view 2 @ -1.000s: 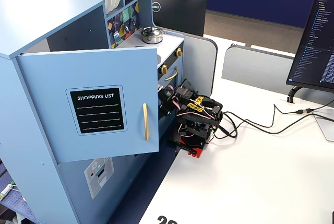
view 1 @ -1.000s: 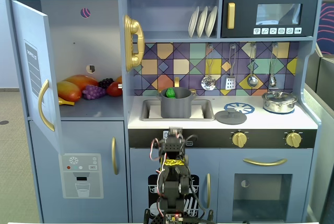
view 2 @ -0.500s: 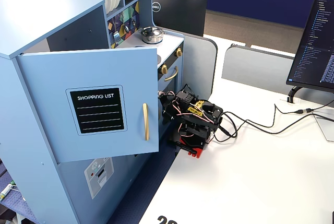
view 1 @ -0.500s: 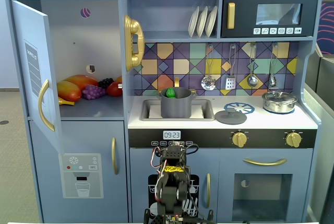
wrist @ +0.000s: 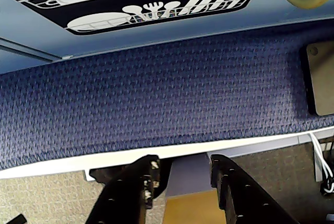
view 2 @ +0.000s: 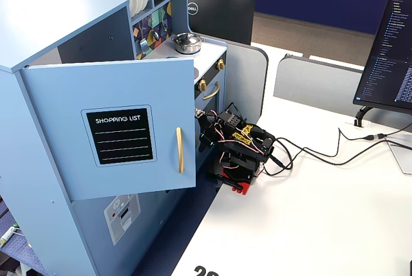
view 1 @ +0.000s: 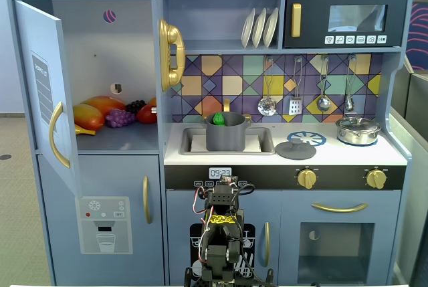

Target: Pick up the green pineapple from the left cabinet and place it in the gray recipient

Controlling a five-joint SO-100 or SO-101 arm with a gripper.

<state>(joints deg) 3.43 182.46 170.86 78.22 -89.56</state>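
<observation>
I see my arm (view 1: 221, 233) folded down low in front of the toy kitchen. My end effector (wrist: 182, 182) is spread apart, holding nothing. The green pineapple (view 1: 218, 119) sits inside the gray recipient (view 1: 225, 133); I cannot tell which way it points.

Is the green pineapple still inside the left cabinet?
No; in a fixed view the green pineapple sits in the gray recipient, away from the left cabinet.

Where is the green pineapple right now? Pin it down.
In a fixed view the green pineapple sits inside the gray pot, which stands in the sink at the counter's left end, right of the open left cabinet.
</observation>
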